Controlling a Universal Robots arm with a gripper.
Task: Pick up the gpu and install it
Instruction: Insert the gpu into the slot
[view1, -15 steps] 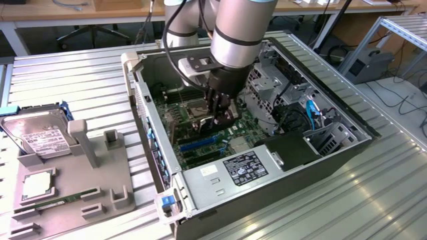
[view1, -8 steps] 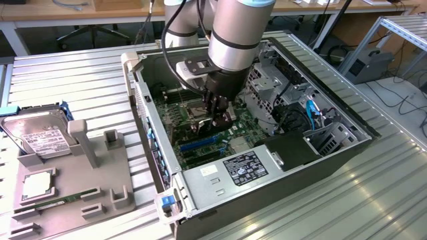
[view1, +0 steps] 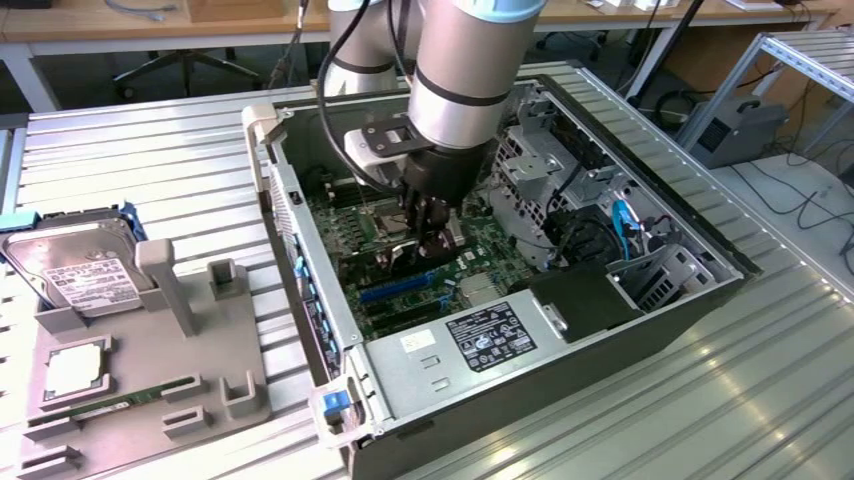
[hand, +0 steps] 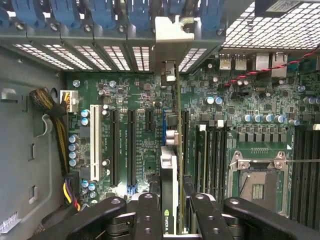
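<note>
At the exterior view's left, a hard drive (view1: 74, 265) rests in a grey holder (view1: 147, 390) on the ribbed metal table. In the middle, inside the open computer case (view1: 561, 400), the tool (view1: 430, 248) pinches the gpu (hand: 169, 170). The card stands upright over the motherboard (hand: 125, 100), with its silver bracket at the slotted rear wall.

The tool (view1: 430, 256) inside the computer case (view1: 601, 372) seemingly clamps the gpu (view1: 446, 243).

A wooden desk (view1: 200, 20) is standing behind the ribbed metal table (view1: 747, 400); cables (view1: 787, 195) are lying on the floor (view1: 827, 250) beside it.
</note>
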